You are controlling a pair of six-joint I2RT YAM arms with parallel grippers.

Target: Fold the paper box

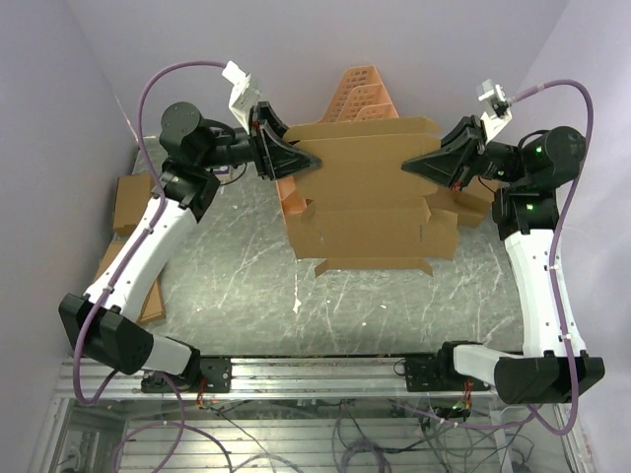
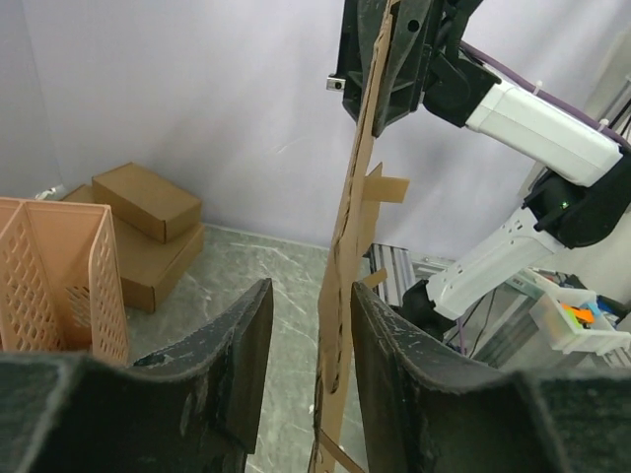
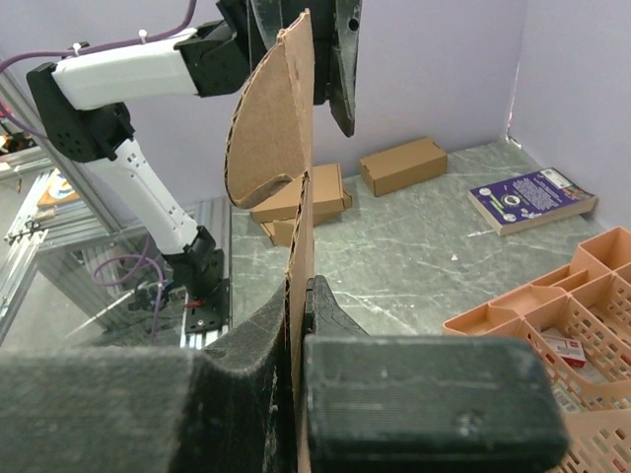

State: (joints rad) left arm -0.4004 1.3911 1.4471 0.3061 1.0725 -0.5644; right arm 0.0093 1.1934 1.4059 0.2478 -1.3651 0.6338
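Top external: right gripper point(image 1: 409, 166) pinches the paper box point(image 1: 370, 187) on the right. Left gripper point(image 1: 314, 163) straddles its left edge, jaws spread

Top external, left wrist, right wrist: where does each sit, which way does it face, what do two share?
Top external: above, behind the bases, looking down on the table; both arms show, left gripper and right gripper at the paper box.
Left wrist: on the left arm, facing the right arm; own fingers straddle the box's edge.
Right wrist: on the right arm, facing the left arm; own fingers clamp the box.
Shared: wrist views see the box edge-on.
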